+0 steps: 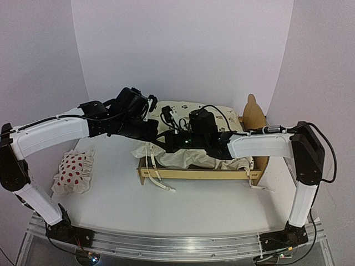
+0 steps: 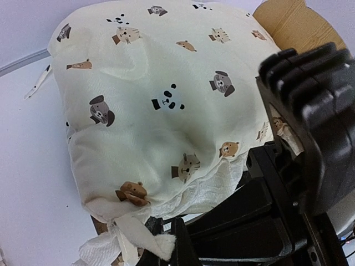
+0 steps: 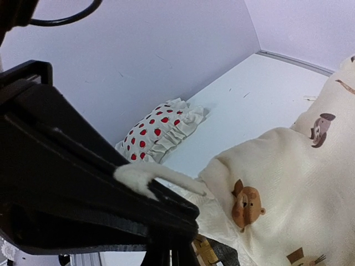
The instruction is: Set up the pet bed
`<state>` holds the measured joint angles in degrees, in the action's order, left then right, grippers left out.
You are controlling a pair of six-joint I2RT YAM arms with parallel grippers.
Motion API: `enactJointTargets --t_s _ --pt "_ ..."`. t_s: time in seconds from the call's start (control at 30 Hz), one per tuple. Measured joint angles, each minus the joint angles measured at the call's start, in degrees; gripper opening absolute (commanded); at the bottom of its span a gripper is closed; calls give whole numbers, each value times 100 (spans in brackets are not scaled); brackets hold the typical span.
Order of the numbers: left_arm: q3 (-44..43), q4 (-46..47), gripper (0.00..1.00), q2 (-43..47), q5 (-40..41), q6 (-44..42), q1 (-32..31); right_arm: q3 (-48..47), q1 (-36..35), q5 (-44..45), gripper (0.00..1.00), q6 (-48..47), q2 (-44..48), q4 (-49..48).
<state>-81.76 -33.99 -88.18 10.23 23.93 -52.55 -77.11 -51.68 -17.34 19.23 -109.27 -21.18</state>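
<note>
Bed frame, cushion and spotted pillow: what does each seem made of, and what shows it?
Bed frame: probably pale bare wood, matte flat boards. Cushion: soft cream cloth, visible weave, printed animal faces. Spotted pillow: white cloth, red spots, ruffled edge.

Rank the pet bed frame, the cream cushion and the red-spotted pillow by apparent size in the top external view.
1. pet bed frame: largest, with its headboard and front rail reaching past the cushion.
2. cream cushion: close behind, though part of it is hidden, so the gap is unsure.
3. red-spotted pillow: clearly smallest.
</note>
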Motion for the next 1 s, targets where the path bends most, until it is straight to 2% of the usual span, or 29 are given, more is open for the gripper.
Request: enactJointTargets --t_s 0.13,0.23,0.43,0.63,0.83,1.0 --pt "18 32 44 22 11 -66 4 82 0 3 0 9 2 -121" --pt "234 133 58 202 4 -131 4 234 0 191 0 -72 63 -139" --pt "863 39 57 895 -11 -156 -1 258 19 586 0 -372 381 165" --pt "1420 -3 54 1408 -261 -151 -1 -264 86 869 0 -717 518 677" --pt "1763 68 54 1464 -677 -169 -1 -802 232 1086 0 -925 548 1240" --pt "1876 326 50 1232 -843 -255 -1 -912 366 1166 0 -995 597 1470"
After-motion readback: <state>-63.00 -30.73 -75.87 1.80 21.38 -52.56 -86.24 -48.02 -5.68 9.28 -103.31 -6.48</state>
